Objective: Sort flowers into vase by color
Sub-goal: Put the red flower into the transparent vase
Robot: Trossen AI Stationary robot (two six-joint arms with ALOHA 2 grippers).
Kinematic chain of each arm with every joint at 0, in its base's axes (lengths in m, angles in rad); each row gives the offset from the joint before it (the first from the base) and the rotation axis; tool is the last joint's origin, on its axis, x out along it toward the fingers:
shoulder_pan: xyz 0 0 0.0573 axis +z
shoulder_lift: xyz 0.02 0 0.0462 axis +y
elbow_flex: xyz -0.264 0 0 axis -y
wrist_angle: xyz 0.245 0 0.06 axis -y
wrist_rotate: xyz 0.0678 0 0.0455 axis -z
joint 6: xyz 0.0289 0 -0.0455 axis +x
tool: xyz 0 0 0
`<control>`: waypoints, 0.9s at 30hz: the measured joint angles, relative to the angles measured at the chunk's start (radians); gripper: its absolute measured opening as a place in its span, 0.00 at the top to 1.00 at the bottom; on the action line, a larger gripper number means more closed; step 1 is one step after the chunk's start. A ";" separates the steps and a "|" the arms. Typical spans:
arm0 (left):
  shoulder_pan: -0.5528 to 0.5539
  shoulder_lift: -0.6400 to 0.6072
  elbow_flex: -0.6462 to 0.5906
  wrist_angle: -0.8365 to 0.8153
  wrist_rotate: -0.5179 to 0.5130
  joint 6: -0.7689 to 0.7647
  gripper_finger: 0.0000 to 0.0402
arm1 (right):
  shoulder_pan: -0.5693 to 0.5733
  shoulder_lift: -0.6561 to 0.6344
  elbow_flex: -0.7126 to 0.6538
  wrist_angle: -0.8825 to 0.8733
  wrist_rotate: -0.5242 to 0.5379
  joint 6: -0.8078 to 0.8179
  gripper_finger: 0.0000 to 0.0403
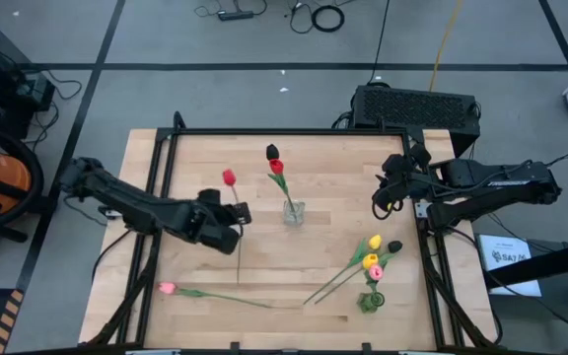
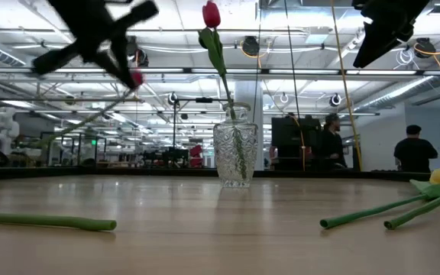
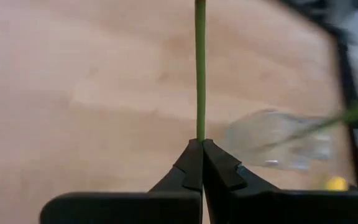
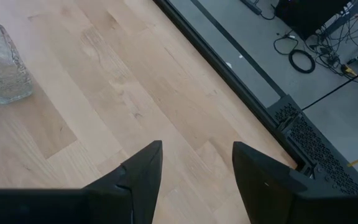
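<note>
Left gripper (image 1: 237,219) stands over the middle-left of the light wooden worktop (image 1: 333,168), its fingers (image 3: 191,165) pressed together on the thin green stem of a red artificial tulip (image 1: 229,177). The stem runs from the jaws toward the near edge, and the red head lies on the far side of the gripper. In the low view this flower is off the surface, tilted, with the head uppermost.

A clear cut-glass vase (image 1: 293,211) stands upright at the centre of the worktop and holds a second red tulip (image 1: 276,167). A black-headed tulip (image 1: 272,152) shows just beyond that red head in the high view; whether its stem is in the vase cannot be told.

A pink tulip (image 1: 168,288) lies flat near the near-left corner, stem pointing toward the centre. Toward the near-right corner stands a small green glass vase (image 1: 370,300) (partly covered by flower heads), with a loose group at and just beside it: two yellow tulips (image 1: 374,243), one pink head and one black head, stems lying on the wood.

Right gripper (image 1: 383,203) is raised at the right edge, jaws apart and holding nothing
</note>
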 joint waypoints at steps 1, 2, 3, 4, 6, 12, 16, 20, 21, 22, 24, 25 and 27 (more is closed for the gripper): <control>-0.003 -0.012 0.023 0.003 -0.029 0.078 1.00 | 0.000 0.000 0.000 0.000 0.000 0.003 0.54; -0.004 -0.024 0.046 0.013 -0.049 0.161 1.00 | 0.000 0.000 0.000 0.000 0.001 0.007 0.54; -0.006 -0.034 0.069 0.034 -0.068 0.258 1.00 | 0.000 0.000 0.000 0.000 0.002 0.009 0.54; -0.006 -0.039 0.089 0.062 -0.084 0.356 1.00 | 0.000 0.000 0.000 0.000 0.002 0.010 0.54; -0.008 -0.038 0.124 0.163 -0.116 0.551 1.00 | 0.000 0.000 0.000 0.002 0.002 0.011 0.54; -0.004 -0.039 0.173 0.618 -0.129 1.150 1.00 | 0.000 0.000 0.000 0.008 0.003 0.021 0.54; -0.003 -0.038 0.173 0.864 -0.129 1.556 1.00 | 0.000 0.000 0.000 0.008 0.003 0.041 0.54; 0.021 -0.038 0.161 0.957 -0.132 1.718 1.00 | 0.000 0.000 0.000 0.008 0.003 0.063 0.54; 0.031 -0.038 0.151 0.981 -0.131 1.728 1.00 | 0.000 0.000 0.000 0.008 0.003 0.064 0.54; 0.041 -0.038 0.137 1.012 -0.119 1.731 1.00 | 0.000 0.000 0.000 0.009 0.003 0.064 0.54; 0.059 -0.036 0.115 1.065 -0.074 1.731 1.00 | 0.000 0.000 0.000 0.015 0.003 0.064 0.54; 0.068 -0.033 0.104 1.098 -0.050 1.734 1.00 | 0.000 0.000 0.000 0.019 0.003 0.064 0.54; 0.079 -0.032 0.068 1.184 -0.013 1.750 1.00 | 0.000 0.000 0.000 0.024 0.003 0.064 0.54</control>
